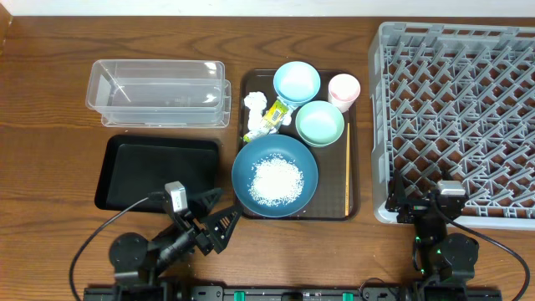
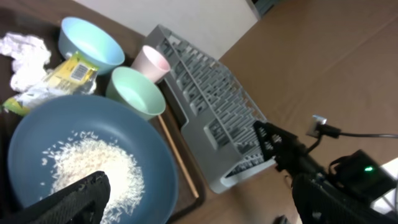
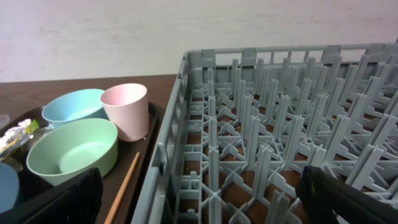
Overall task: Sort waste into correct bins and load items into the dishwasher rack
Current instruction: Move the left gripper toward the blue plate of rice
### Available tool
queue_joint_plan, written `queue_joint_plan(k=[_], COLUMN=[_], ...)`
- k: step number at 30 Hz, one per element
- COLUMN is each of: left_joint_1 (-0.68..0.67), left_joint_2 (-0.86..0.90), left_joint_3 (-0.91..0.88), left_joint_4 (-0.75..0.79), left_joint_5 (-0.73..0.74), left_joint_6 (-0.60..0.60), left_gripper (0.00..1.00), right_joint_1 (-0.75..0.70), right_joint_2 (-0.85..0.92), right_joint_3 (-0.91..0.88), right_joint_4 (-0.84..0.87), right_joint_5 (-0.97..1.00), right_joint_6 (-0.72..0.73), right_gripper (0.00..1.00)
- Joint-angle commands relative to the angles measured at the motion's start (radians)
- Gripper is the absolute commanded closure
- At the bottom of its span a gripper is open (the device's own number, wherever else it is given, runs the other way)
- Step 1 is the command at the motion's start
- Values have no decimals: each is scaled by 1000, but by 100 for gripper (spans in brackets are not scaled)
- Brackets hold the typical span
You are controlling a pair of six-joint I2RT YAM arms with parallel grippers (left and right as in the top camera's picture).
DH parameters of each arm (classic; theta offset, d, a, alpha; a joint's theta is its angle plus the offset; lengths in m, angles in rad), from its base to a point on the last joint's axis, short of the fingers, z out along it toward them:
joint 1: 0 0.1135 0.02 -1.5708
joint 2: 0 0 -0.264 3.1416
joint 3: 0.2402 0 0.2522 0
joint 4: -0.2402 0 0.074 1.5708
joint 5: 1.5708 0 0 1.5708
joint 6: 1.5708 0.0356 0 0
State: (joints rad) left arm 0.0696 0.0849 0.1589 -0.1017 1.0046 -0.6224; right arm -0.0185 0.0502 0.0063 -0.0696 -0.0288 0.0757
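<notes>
A dark blue plate (image 1: 276,176) with a heap of white rice (image 1: 277,181) lies on the brown serving tray. Behind it are a light blue bowl (image 1: 297,81), a mint bowl (image 1: 319,123), a pink cup (image 1: 343,89), crumpled tissue (image 1: 257,105) and a yellow-green wrapper (image 1: 269,120); chopsticks (image 1: 348,171) lie to its right. The clear tub (image 1: 159,92) and the black tray (image 1: 155,171) lie to the left, the grey rack (image 1: 460,117) to the right. My left gripper (image 1: 219,219) is open and empty, just in front of the plate (image 2: 93,155). My right gripper (image 1: 425,205) is open and empty at the rack's near edge (image 3: 249,155).
The brown serving tray (image 1: 355,196) sits between the bins and the rack. Both arm bases stand at the table's front edge. The tub and the black tray hold nothing visible.
</notes>
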Motion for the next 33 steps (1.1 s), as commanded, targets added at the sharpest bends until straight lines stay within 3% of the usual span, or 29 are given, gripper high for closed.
queue_joint_plan(k=[1,5,7,11,16,19,21,26,30,33], left_joint_1=[3,3,3,3,3,-14,-47,-216,-358,-435], left_joint_2=[103,275,390,550,650,660,659,711,848,926], left_joint_3=[121,234,307,414,477,522,575,799,962,1004], left_joint_4=[-90,-370,-529,-647,-618,-620,-654,-894,-1061,-1040], left_joint_5=[13,-177,-355,-443,-243,-209,-263,-594,-674,-673], left_joint_6=[100,310,391,401,405,438,458,407,393,391], left_gripper=[5,5,5,5,5,5,5,5,4,4], right_joint_1=[-11,-11,-11,-11,-11,-11,-11,-11,-11,-11], right_joint_2=[-3,-3,-3,-3,-3,-3,-3,-3,-3,-3], right_joint_3=[-1,-1,-1,-1,-1,-1,-1,-1,-1,-1], right_joint_4=[-4,-4,-4,-4,-4,-4,-4,-4,-5,-4], right_joint_5=[6,6,6,6,6,6,6,6,6,6], right_joint_6=[13,13,13,13,13,13,13,13,13,13], right_gripper=[1,1,1,1,1,1,1,1,1,1])
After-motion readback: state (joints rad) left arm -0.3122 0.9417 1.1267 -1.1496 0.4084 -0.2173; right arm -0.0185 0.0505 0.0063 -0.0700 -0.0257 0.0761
